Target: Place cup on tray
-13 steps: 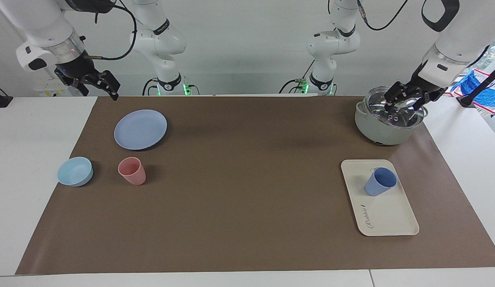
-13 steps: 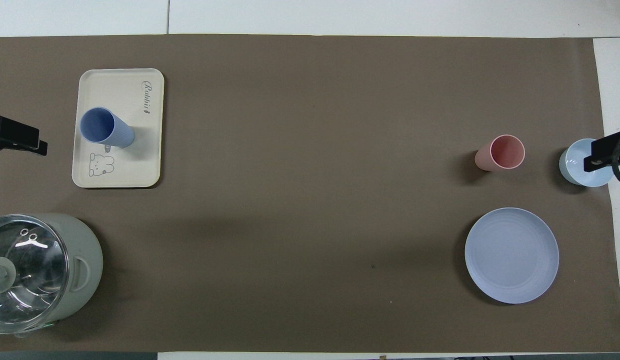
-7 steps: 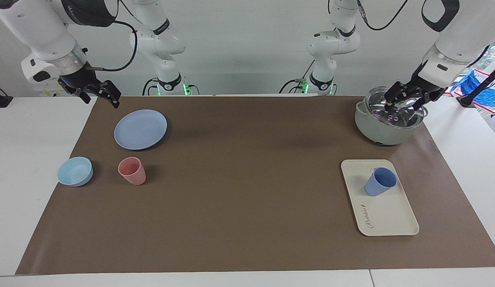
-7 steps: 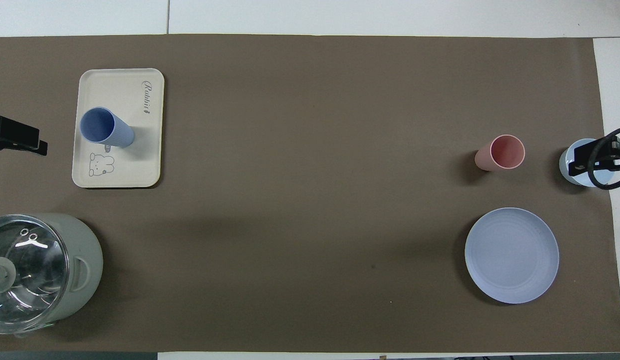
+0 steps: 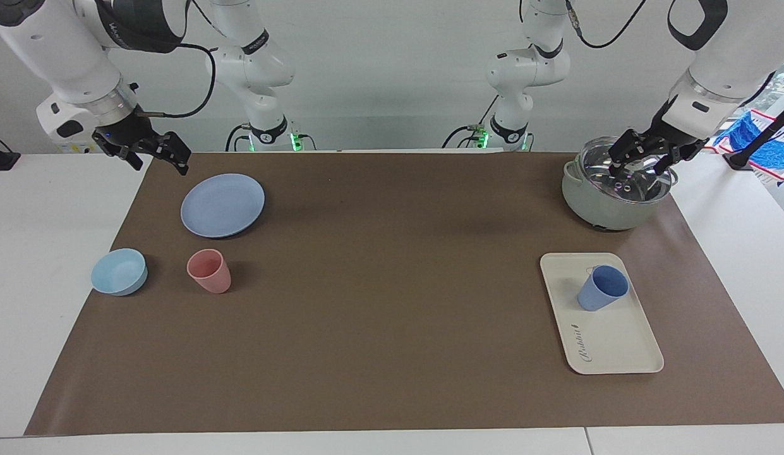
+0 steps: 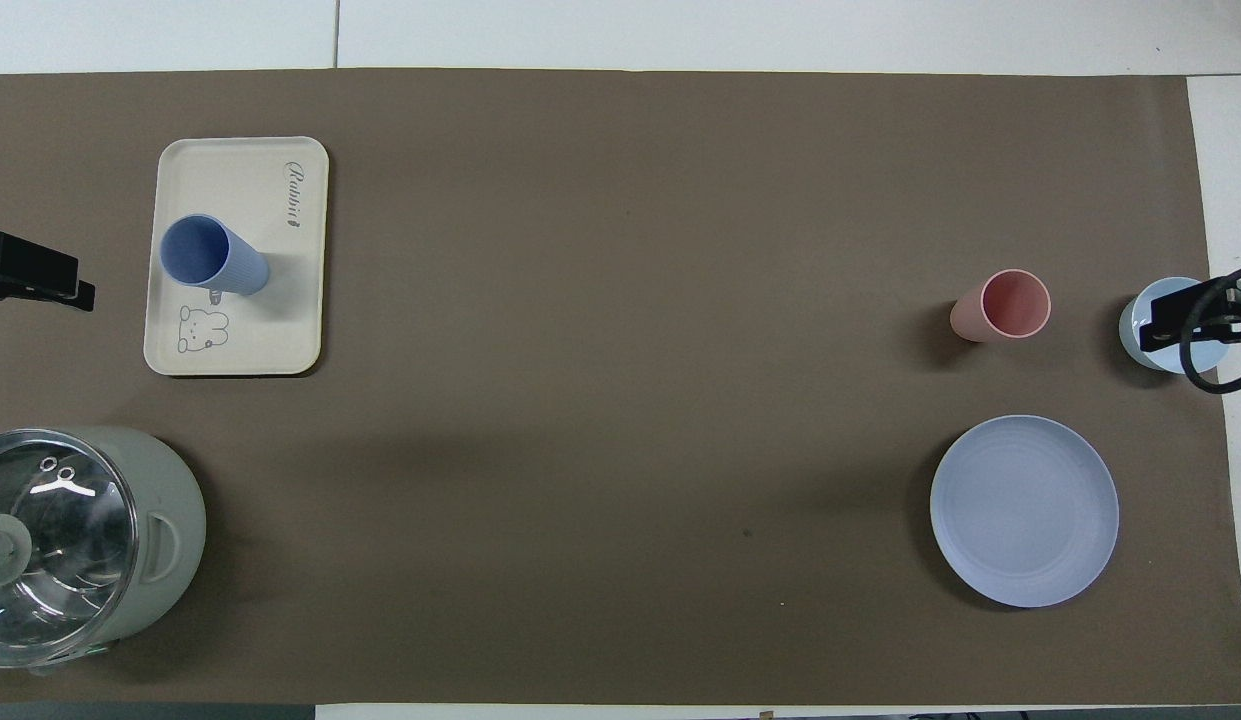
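Observation:
The periwinkle-blue cup [image 5: 601, 287] stands upright on the cream tray [image 5: 616, 344], on the half of the tray nearer to the robots. In the overhead view the cup [image 6: 212, 256] is beside the rabbit drawing on the tray [image 6: 280, 330]. My left gripper [image 5: 641, 165] is open and empty, raised over the lidded pot, apart from the cup; it also shows in the overhead view [image 6: 40, 280]. My right gripper [image 5: 159, 161] is open and empty, in the air over the mat's edge beside the round blue plate; it shows in the overhead view [image 6: 1185, 320].
A grey pot with a glass lid [image 5: 613, 189] stands nearer to the robots than the tray. At the right arm's end are a round blue plate [image 5: 222, 205], a pink tumbler [image 5: 210, 270] and a light-blue bowl [image 5: 119, 272].
My right arm has drawn its gripper down and a little inward, toward the table's middle. The left arm, the cup and the tray have not moved.

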You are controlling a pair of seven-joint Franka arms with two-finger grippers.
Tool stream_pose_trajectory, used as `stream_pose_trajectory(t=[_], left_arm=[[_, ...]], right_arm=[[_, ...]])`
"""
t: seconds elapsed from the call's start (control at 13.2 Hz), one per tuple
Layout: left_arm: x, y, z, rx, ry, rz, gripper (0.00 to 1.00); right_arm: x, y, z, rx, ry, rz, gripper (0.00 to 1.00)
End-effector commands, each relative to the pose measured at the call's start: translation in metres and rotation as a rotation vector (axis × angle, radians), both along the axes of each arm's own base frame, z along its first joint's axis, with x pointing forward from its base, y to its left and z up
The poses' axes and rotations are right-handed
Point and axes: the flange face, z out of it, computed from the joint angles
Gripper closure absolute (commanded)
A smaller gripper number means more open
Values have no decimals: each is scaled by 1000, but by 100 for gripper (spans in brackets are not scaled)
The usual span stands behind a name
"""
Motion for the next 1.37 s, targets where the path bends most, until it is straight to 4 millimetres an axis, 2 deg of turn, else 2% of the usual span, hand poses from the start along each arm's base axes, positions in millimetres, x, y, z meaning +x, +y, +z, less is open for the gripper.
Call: stream_pose_trajectory(t=[0.0,0.15,0.38,0.61,1.29], left_arm=[[-6,2,2,-3,10,15,0],[-6,2,2,-3,10,15,0],[-6,2,2,-3,11,15,0],[-6,1,2,-3,10,13,0],[-6,1,2,-3,11,13,0]], right_arm=[[12,-1,6,-6,-37,26,0],[17,-2,15,-9,-49,27,0],[11,-4,11,-5,-12,25,0],[5,-7,20,0,23,17,0],[6,-6,19,0,21,18,0]])
